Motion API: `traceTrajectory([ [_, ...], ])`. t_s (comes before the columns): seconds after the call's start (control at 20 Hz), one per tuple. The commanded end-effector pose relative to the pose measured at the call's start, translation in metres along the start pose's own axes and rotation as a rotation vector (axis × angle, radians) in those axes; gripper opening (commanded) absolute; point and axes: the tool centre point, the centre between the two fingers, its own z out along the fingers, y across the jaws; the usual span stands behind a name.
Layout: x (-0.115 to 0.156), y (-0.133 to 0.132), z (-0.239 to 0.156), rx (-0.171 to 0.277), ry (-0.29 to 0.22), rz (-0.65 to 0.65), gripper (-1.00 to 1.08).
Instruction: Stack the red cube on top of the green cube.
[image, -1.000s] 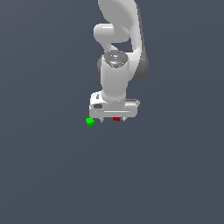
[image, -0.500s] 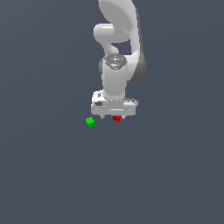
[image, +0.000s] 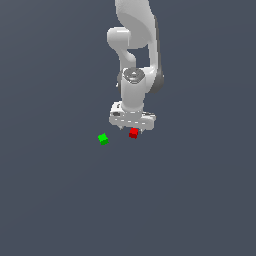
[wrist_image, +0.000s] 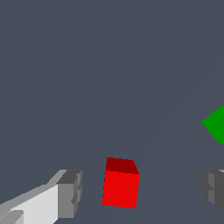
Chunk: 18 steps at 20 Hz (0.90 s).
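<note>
The gripper (wrist_image: 140, 194) hangs spread wide over the table (image: 60, 200), fingers either side of the red cube (wrist_image: 121, 187) without touching; the green cube (image: 103, 139) sits apart, toward the exterior view's left.

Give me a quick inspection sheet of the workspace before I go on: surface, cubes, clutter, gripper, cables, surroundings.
Surface: plain dark grey floor, flat, unmarked.
Red cube: on the floor, between the two fingers with a gap on each side; not lifted as far as the views show.
Green cube: on the floor, apart from the red cube, toward the exterior view's left; nothing on top of it.
Clutter: nothing seen.
Gripper: open, low over the red cube, fingers straddling it without touching.
Cables: nothing seen.
Surroundings: only the white arm above; otherwise nothing seen.
</note>
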Motion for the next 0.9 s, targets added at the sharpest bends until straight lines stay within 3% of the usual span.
traceTrajectory([
  [0.0, -0.015, -0.001, 0.010, 0.002, -0.003, 0.038, 1.00],
  [0.4, -0.043, -0.008, 0.032, 0.006, -0.011, 0.113, 1.00],
  [0.85, -0.044, -0.009, 0.034, 0.007, -0.011, 0.116, 1.00],
])
